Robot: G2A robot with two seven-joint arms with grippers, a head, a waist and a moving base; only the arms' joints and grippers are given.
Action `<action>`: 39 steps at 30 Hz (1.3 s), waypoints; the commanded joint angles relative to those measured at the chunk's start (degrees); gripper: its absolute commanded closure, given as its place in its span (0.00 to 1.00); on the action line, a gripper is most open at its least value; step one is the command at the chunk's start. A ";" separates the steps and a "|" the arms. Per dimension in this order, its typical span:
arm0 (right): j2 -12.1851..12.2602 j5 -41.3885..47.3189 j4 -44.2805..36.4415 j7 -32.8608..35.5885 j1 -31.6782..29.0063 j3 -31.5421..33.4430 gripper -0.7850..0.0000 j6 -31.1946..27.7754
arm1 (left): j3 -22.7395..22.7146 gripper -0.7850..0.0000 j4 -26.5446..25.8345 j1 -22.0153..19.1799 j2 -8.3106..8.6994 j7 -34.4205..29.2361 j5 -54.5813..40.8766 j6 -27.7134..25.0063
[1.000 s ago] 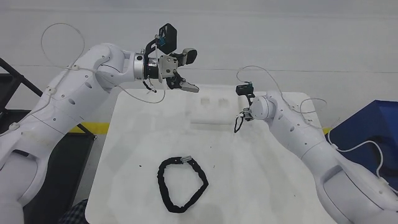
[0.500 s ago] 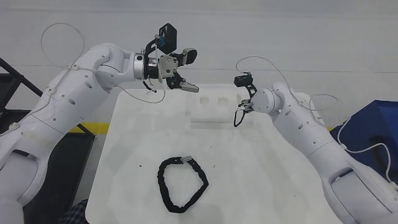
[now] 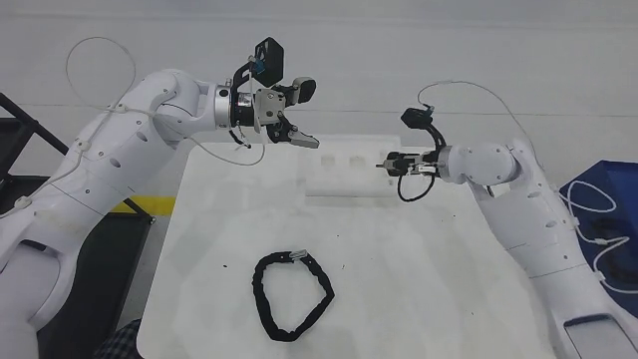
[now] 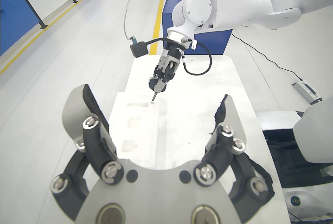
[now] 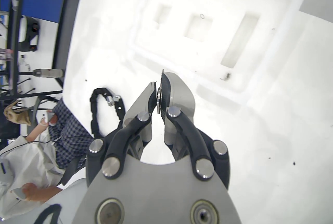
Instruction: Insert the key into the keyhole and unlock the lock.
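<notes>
Top view, item one: right end effector point(image 3: 385, 166), closed on the key, held above the white foam tray point(image 3: 344, 191) at the far side of the table point(image 3: 439, 289). Right wrist view, same item: key point(image 5: 158, 99) pinched by its flat head between the two pads, shaft pointing out past the fingertips. Item two: chain lock point(image 3: 291, 297), black sleeved loop lying loose on the near-left part of the table, well apart from the key; its metal lock body point(image 3: 298, 255) sits at the far end of the loop. Which way the keyhole faces cannot be told. Item three: left end effector point(image 3: 302, 115), jaws spread wide and holding nothing, raised over the far-left corner of the table, well apart from the lock. Hazards, as judged: (1) the lock is unrestrained, so a key pressed against it would likely shove the lock body and drag the chain across the smooth table rather than enter; cause, no hold from the open left end effector. (2) The key is gripped only across its thin head, so any off-axis contact at the keyhole could pivot it between the pads or flick it out; cause, small contact patch and a long projecting shaft. (3) The lock body lies low and flat, so the approach must be nearly level with the table, risking the fingers striking the surface. (4) Turning the key without a counter-hold would probably roll the lock body instead of releasing it.
</notes>
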 commanded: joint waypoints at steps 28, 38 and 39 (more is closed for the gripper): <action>2.83 15.54 -5.04 1.09 -9.23 12.32 1.00 -0.91 | 0.00 0.00 0.00 0.00 0.00 0.00 0.00 0.00; 2.83 15.54 -5.04 1.09 -9.23 12.32 1.00 -0.91 | 0.00 0.00 0.00 0.00 0.00 0.00 0.00 0.00; 2.83 15.54 -5.04 1.09 -9.23 12.32 1.00 -0.91 | 0.00 0.00 0.00 0.00 0.00 0.00 0.00 0.00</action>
